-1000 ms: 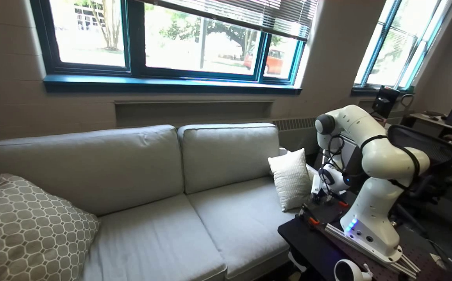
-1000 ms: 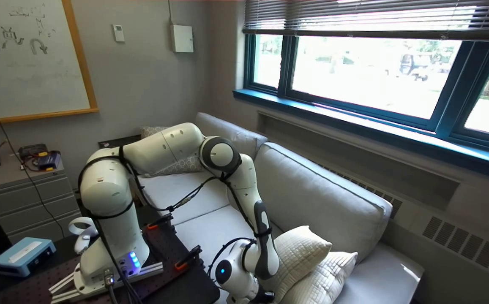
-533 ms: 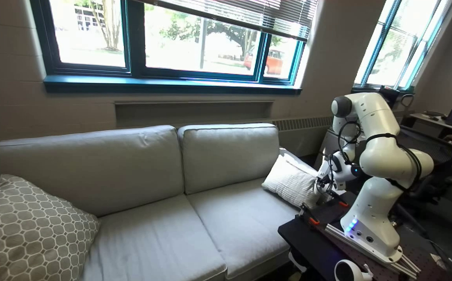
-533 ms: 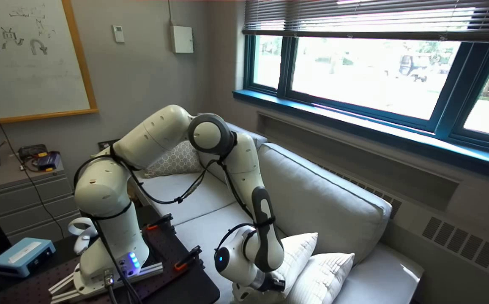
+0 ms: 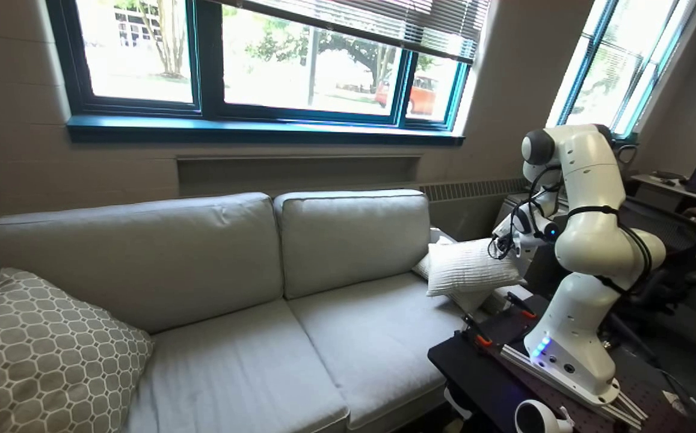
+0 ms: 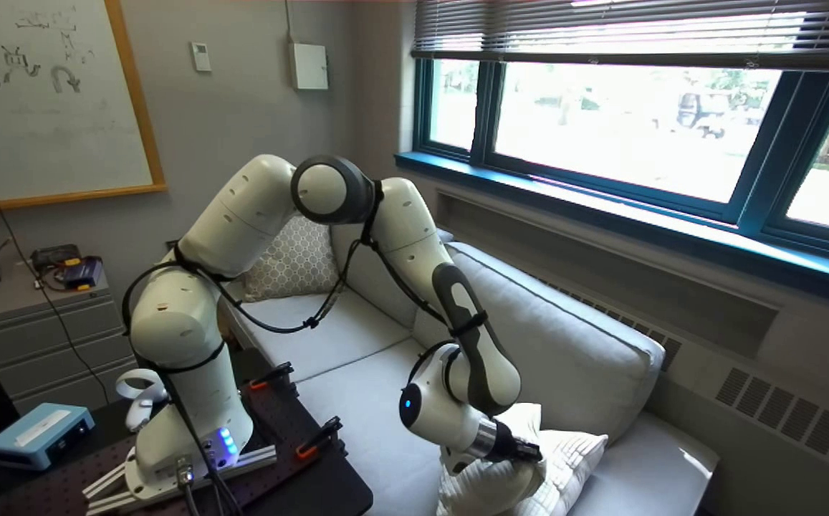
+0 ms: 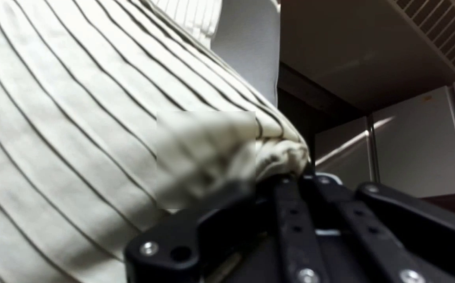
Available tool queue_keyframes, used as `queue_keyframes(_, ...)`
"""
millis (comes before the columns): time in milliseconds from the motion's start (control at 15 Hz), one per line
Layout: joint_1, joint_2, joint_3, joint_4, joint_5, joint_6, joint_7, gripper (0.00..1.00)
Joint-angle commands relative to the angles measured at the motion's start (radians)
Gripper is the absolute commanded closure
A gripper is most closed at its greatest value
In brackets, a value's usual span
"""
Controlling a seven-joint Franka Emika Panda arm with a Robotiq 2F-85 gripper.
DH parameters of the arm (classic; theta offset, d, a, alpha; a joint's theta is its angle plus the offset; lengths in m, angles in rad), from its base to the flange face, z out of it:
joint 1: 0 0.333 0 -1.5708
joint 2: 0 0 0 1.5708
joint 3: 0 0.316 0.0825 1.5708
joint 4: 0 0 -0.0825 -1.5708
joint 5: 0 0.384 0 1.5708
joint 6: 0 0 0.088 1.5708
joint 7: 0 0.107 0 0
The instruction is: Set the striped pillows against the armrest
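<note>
My gripper (image 5: 497,248) is shut on a corner of a cream striped pillow (image 5: 471,267), which hangs tilted from it. Up close in the wrist view, the held pillow (image 7: 74,118) fills the left side, its fabric bunched at the fingertips of the gripper (image 7: 304,177). Behind it the other striped pillow (image 6: 575,459) leans at the sofa's end, partly covered. Past that pillow lies the low pale armrest (image 6: 661,462), which the pillows mostly hide in an exterior view, leaving a strip of the armrest (image 5: 438,233) showing. Whether the held pillow touches the other pillow I cannot tell.
A large lattice-patterned pillow (image 5: 53,355) sits at the sofa's far end. Tall back cushions (image 5: 354,240) line the seat. The robot's dark table (image 5: 465,370), with orange-tipped clamps (image 5: 477,331), stands against the sofa's front near the pillows.
The gripper has risen and moved toward the armrest side, carrying the pillow. That pillow has gone from upright to tilted and now hangs higher, exposing part of the other pillow behind it.
</note>
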Motion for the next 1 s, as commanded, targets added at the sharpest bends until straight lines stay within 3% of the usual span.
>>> queue_keyframes(0,-0.027,-0.022,0.005,0.119,-0.002,0.068,0.124,0.99)
queue_keyframes(400,-0.079,0.017,0.082,0.301,0.0,0.124,0.348,0.99)
queue_keyframes(933,-0.159,0.087,0.185,0.511,0.0,0.109,0.575,0.99)
